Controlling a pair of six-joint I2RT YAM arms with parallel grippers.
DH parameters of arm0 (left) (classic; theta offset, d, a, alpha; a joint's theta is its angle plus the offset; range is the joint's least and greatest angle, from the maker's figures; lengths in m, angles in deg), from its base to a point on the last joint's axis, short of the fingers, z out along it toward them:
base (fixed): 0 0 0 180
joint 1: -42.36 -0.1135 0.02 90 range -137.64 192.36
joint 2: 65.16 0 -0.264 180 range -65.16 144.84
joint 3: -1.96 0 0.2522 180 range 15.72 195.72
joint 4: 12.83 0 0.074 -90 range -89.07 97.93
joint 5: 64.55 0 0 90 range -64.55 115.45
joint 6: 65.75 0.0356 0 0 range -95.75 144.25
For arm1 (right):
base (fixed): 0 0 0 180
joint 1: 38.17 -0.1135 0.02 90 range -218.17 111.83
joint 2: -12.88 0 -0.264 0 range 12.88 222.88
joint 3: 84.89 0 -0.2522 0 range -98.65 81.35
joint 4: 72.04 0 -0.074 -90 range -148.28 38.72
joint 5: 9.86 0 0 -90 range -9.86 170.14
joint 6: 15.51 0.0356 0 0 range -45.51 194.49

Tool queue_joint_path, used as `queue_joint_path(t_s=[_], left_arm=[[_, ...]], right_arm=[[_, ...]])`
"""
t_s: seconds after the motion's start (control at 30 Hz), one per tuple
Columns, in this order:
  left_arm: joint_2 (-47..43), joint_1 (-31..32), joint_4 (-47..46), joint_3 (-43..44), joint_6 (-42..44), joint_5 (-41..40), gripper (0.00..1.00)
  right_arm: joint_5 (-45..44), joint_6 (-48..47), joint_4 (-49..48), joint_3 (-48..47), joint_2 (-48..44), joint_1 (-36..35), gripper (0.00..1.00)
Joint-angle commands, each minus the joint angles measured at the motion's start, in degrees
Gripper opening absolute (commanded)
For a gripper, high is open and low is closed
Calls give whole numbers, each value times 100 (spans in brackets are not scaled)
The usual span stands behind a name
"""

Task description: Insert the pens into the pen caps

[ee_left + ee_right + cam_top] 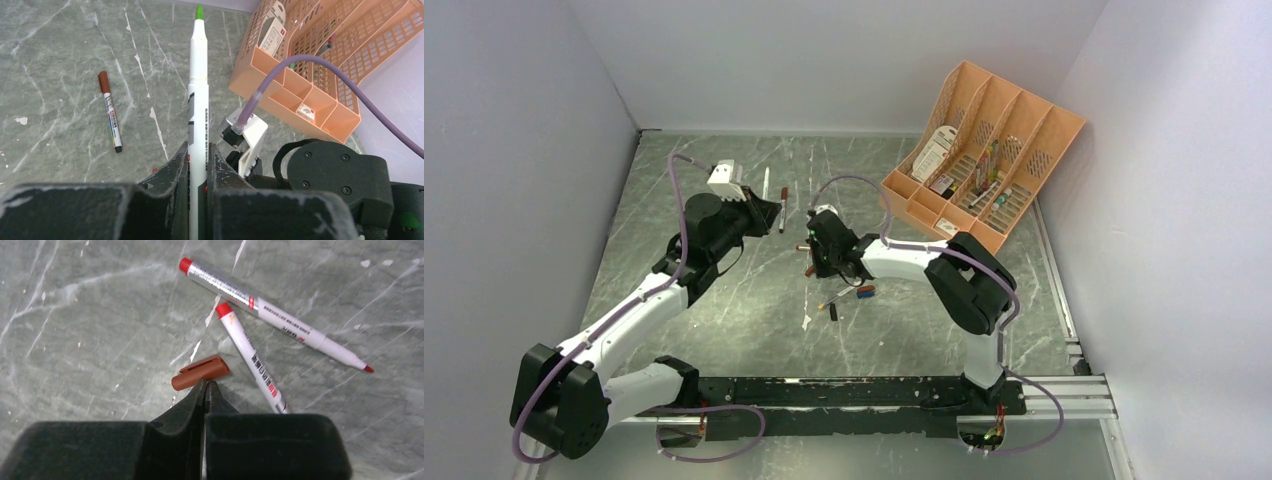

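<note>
The left jaws grip a white pen (198,90) with a bare green tip, which sticks out ahead of them. The right jaws are closed on nothing. Their tips are just beside a brown cap (200,373) that lies on the table (75,315), near two red-ended pens (272,315).

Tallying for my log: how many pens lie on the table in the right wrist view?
2. The upper pen lies uncapped, tip to the right; the lower pen runs down behind the gripper. More may hide beneath it.
</note>
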State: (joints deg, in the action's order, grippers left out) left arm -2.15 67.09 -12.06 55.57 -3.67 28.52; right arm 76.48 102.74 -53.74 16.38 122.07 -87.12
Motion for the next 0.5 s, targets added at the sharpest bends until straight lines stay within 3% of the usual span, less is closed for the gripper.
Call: queue_joint_path(t_s=[0.0,0.1,0.23,0.47], left_arm=[[-159,-67,-47,40,-51,86,7],[-173,-72,-54,34,-48,87,7],[-143,-82,-47,48,-79,135,7],[-186,-85,-75,23,-129,178,7]], right_arm=[[-384,-115,253,-312,210,46,0],[-349,-128,148,-328,278,58,1],[-369,-55,-6,-302,210,52,10],[-729,181,-453,88,-327,-135,33]])
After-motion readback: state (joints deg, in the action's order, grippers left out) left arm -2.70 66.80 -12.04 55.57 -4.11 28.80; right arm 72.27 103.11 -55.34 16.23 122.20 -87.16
